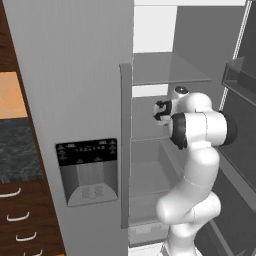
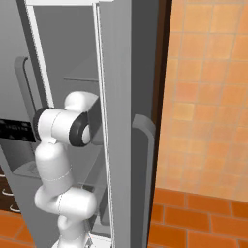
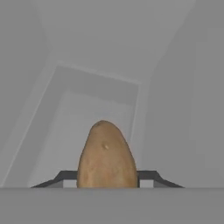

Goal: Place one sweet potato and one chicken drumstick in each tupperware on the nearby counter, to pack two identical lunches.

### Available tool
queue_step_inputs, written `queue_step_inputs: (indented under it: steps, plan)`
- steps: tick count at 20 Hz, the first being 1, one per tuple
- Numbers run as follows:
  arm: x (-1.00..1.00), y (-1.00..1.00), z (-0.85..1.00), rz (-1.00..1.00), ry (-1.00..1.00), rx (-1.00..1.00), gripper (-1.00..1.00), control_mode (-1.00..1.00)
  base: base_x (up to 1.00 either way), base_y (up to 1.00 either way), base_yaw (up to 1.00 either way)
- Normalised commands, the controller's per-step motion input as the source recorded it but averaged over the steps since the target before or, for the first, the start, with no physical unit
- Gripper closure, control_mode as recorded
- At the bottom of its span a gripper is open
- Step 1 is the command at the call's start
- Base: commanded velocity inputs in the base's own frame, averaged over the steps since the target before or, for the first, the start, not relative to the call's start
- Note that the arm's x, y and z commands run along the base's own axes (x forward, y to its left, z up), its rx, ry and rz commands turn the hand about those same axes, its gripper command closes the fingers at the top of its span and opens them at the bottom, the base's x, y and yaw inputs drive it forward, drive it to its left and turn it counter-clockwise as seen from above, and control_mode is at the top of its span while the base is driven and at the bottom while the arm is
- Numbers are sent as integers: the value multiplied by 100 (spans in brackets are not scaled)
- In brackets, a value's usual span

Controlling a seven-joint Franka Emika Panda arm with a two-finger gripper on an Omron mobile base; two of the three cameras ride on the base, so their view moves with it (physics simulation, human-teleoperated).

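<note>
A tan-orange sweet potato (image 3: 107,157) stands between my gripper's (image 3: 107,178) two dark fingertips (image 3: 65,176) in the hand view. Both tips press against its sides, so the gripper is shut on it. Behind it lie the grey walls and floor of a fridge compartment. In the left base view my arm reaches into the open fridge, the hand (image 1: 162,110) at mid-shelf height. A strip of the dark marbled counter (image 1: 17,150) shows at the far left. The chicken drumstick and the tupperware are out of view.
The fridge's left door (image 1: 75,75), with its dispenser panel (image 1: 87,170) and long handle (image 1: 125,145), stays shut beside my arm. A glass shelf (image 1: 170,70) spans above the hand. The open right door (image 2: 123,121) stands close on the arm's right. Wooden drawers (image 1: 15,215) sit under the counter.
</note>
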Motion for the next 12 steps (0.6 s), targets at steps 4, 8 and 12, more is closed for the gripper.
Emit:
queue_step_inputs:
  steps: [4, 8, 12]
  plan:
    - [-59, 44, -42, 12, 8, 0, 100, -100, 0, 0, 0]
    - [-94, 79, -5, 6, 0, 0, 100, -100, 0, 0, 0]
    - [-99, 55, 6, 0, 0, 0, 100, -100, 0, 0, 0]
